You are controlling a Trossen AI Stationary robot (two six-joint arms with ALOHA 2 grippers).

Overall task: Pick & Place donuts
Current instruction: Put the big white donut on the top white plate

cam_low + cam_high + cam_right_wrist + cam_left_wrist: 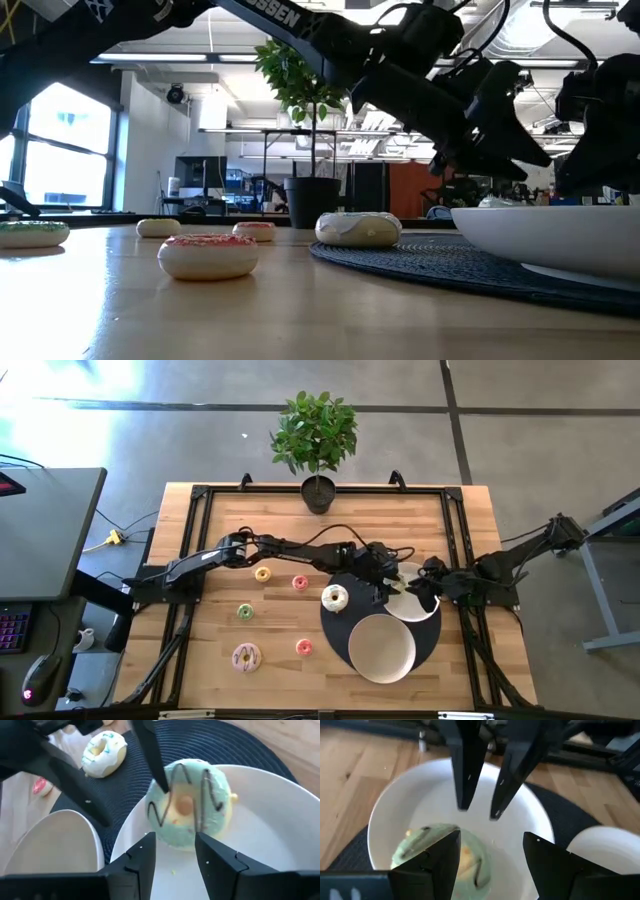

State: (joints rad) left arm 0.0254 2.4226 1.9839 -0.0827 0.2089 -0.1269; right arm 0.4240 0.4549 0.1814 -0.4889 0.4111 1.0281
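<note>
Only the wrist views reveal the pale green chocolate-drizzled ring donut (190, 805) lying in the round white plate (387, 820); left gripper (490, 845) and right gripper (175, 845) hover there, both released.

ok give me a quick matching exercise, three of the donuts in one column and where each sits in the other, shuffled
Things:
1. mint-green donut
2. white frosted donut
3. yellow donut

Places:
a. on the bare wooden table
b. in a white plate
c. on the dark mat

Pairs: 1-b, 2-c, 3-a
</note>
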